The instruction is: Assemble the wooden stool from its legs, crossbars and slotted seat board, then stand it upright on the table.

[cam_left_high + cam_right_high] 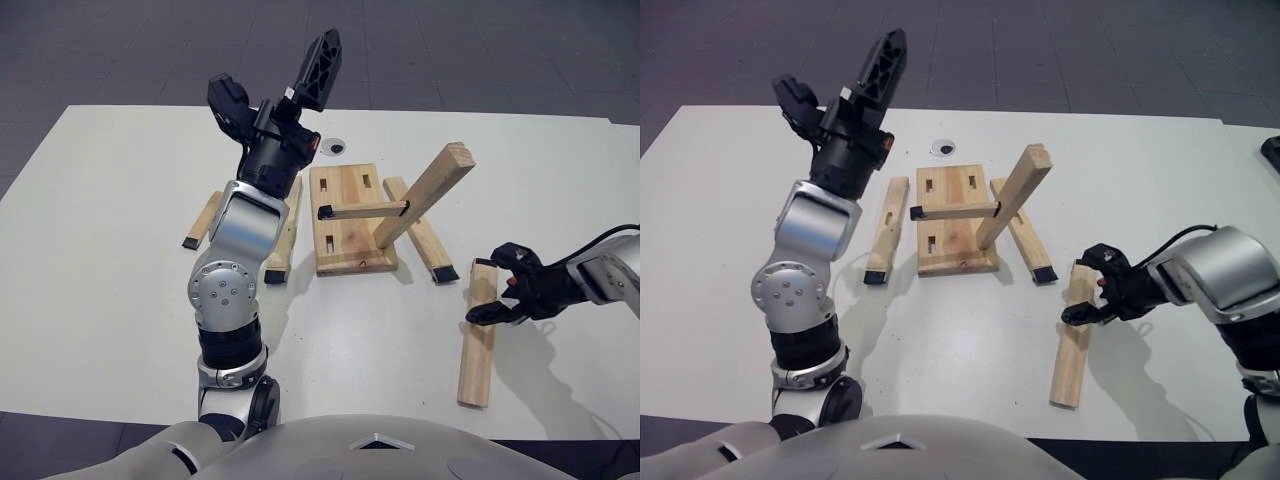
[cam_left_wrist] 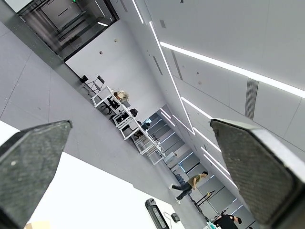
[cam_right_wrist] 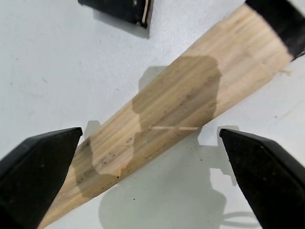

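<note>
While the white table [image 1: 120, 300] carries all the wooden parts, the slotted seat board [image 1: 345, 250] lies flat near its middle, and it is the largest piece. One leg [image 1: 430, 190] stands in the board near its right front corner. It is not upright but leans to the right and away from the robot. A second leg [image 1: 477, 360] lies flat on the table well to the right of the board and nearer to the robot, almost pointing away from it. A third leg [image 1: 430, 250] lies just beside the right edge of the board, partly hidden behind the leaning leg, with a black end toward the robot. A fourth leg [image 1: 283, 250] lies just beside the left edge of the board, partly hidden by the left arm. A thin crossbar [image 1: 365, 211] reaches from the leaning leg to the left, above the board, and its free end is black. A shorter wooden piece [image 1: 202, 225] lies further to the left, apart from the others. The left gripper [image 1: 272, 60] is raised high above the far side of the table, with its fingers spread wide and nothing between them. The right gripper [image 3: 150, 131] hangs low over the far end of the second leg, its fingers also spread, one on each side of the wood. I cannot tell if they touch it. A small round hole [image 1: 337, 147] sits in the table behind the board.
</note>
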Controlling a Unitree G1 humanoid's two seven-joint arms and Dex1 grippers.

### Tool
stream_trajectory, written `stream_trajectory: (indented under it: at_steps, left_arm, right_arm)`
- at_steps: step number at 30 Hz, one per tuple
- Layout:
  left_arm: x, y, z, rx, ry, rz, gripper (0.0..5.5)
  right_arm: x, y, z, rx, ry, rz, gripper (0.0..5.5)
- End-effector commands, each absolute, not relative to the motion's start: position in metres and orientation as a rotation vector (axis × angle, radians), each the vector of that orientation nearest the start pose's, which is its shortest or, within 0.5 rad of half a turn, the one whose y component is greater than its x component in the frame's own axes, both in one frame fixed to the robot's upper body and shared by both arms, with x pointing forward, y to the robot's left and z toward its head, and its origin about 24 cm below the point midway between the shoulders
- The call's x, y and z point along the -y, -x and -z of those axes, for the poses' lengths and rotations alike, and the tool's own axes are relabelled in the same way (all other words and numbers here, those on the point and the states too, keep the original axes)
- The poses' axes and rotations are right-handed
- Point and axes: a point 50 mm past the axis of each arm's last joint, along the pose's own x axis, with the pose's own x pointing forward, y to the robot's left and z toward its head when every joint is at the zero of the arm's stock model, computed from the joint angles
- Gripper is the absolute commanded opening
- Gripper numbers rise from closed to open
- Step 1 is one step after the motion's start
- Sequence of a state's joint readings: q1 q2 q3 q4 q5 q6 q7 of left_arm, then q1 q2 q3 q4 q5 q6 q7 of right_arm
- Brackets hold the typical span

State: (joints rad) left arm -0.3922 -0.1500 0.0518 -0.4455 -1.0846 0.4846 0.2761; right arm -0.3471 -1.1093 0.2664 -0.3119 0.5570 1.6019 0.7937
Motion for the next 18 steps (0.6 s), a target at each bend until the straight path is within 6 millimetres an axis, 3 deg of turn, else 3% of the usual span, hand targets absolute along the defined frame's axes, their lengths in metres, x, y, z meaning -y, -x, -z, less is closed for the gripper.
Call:
stream_trajectory:
  at_steps: [1, 7, 11, 18]
  left_arm:
    - [-0.082, -0.268, -0.206, 0.143, 1.083, 0.485, 5.40]
    - [-0.085, -0.271, -0.205, 0.126, 1.068, 0.478, 5.40]
    - [-0.086, -0.273, -0.205, 0.107, 1.057, 0.487, 5.40]
    - [-0.089, -0.273, -0.201, 0.074, 1.038, 0.471, 5.40]
  right_arm:
    - [0.246, -0.209, -0.102, -1.370, 0.273, -0.567, 5.06]
    - [0.239, -0.211, -0.086, -1.340, 0.318, -0.569, 3.92]
    - [0.244, -0.207, -0.074, -1.340, 0.389, -0.547, 3.26]
    - [0.253, -0.211, -0.075, -1.281, 0.459, -0.549, 2.33]
